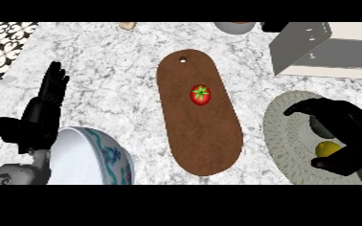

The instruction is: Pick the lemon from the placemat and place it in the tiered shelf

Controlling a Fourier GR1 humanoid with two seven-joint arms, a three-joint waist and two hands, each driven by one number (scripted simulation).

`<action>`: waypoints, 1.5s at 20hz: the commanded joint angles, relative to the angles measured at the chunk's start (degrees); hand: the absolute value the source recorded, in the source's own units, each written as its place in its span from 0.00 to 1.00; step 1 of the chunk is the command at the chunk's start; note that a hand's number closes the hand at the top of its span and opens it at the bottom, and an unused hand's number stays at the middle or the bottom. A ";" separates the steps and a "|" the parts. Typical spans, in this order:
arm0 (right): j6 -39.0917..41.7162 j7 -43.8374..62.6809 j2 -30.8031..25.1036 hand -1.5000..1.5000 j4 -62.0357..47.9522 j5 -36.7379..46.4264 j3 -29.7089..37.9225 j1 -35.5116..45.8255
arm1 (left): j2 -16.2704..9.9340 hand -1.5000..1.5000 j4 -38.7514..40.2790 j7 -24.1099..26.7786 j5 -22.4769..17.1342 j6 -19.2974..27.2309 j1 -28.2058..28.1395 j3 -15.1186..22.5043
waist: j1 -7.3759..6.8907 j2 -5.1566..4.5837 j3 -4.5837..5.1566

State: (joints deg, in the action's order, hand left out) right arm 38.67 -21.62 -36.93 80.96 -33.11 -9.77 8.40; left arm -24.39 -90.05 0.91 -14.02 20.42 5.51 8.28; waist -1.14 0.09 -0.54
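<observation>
A yellow lemon lies on a round grey-green patterned placemat at the right edge. My right hand arches over the lemon, thumb on one side and fingers on the other, spread wide open around it, and part of the fruit still shows. The grey-and-cream tiered shelf stands at the back right. At the left, my left hand rests open with fingers straight, pointing away from me.
A long brown cutting board lies in the middle with a red tomato on it. A white bowl with blue pattern sits at the lower left. A grey cup and a small tan object stand at the back edge.
</observation>
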 commanded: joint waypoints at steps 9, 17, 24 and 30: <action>29.16 -4.37 -20.09 0.00 4.87 -1.32 10.54 7.06 | 2.20 0.50 -1.17 -2.96 -0.20 1.17 -0.15 1.10 | 1.09 0.16 0.06; 20.70 -4.77 -22.64 0.00 23.42 17.94 18.83 7.85 | 1.73 0.50 -2.60 -4.43 -0.81 1.39 -0.72 -0.07 | 2.69 0.68 -0.17; 11.94 -13.66 -20.68 0.00 31.47 39.34 18.91 -3.46 | 1.12 0.50 -3.39 -4.30 -0.98 0.50 -2.81 -0.95 | 2.13 -0.14 0.02; -5.74 -25.72 -21.50 0.00 33.15 57.56 15.64 -15.62 | 1.32 0.50 -6.15 -8.23 0.87 2.32 -1.31 0.53 | 2.92 0.11 0.09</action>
State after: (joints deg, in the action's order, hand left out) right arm 34.99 -34.31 -58.49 114.06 13.03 7.35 -1.07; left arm -23.19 -95.06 -4.44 -14.25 21.82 3.40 7.54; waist 1.52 0.26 -0.55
